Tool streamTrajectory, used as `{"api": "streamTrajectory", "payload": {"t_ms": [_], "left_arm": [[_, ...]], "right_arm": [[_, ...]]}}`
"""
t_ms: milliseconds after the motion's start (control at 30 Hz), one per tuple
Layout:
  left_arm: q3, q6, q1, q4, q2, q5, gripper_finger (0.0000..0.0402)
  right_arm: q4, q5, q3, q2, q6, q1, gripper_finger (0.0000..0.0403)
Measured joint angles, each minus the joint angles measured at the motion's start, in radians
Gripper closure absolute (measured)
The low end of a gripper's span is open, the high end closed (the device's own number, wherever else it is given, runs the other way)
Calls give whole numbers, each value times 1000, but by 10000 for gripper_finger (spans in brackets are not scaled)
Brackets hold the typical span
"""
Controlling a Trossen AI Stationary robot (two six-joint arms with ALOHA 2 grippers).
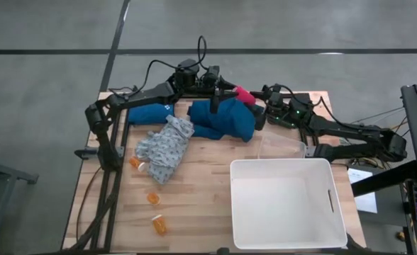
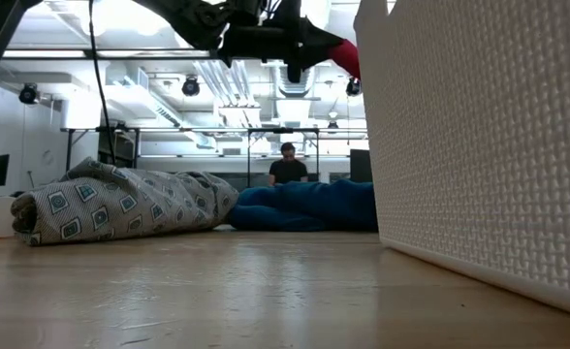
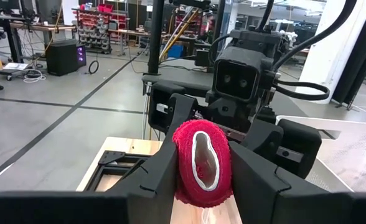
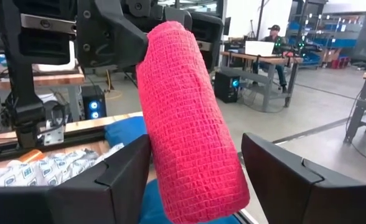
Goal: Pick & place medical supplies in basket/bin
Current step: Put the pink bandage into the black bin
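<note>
My left gripper (image 1: 237, 91) is shut on a pink-red cylinder (image 1: 245, 94), a wrapped roll, held above the table's far edge. It also shows in the low view (image 2: 346, 54). My right gripper (image 4: 195, 180) is open, and its fingers stand on either side of the roll's free end (image 4: 192, 155). A dark teal garment (image 1: 223, 117) lies on the table under both grippers. A pale patterned garment (image 1: 166, 147) lies to its left. Three orange pill bottles (image 1: 153, 198) lie near the left front. The white tub (image 1: 286, 202) stands at the right front. My left gripper pinches the roll's curved sides (image 3: 182, 163) between its two fingers (image 3: 160, 171), near the end whose hollow core (image 3: 205, 160) faces the wrist. The fingers come level from the table's left and lie along the roll. The roll is lifted clear and sticks out beyond the fingertips.
A second blue cloth (image 1: 148, 113) lies at the far left under the left arm. A clear plastic container (image 1: 283, 146) stands just behind the tub's far wall (image 2: 479, 145). A person sits far off in the room (image 2: 288, 165).
</note>
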Motion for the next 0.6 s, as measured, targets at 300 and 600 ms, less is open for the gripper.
{"api": "streamTrajectory", "payload": {"t_ms": [300,600], "left_arm": [[0,0,0,0,0,0,268],[0,0,0,0,0,0,268]], "right_arm": [[0,-4,0,-3,-2,0,217],[0,-4,0,-2,-3,0,247]]}}
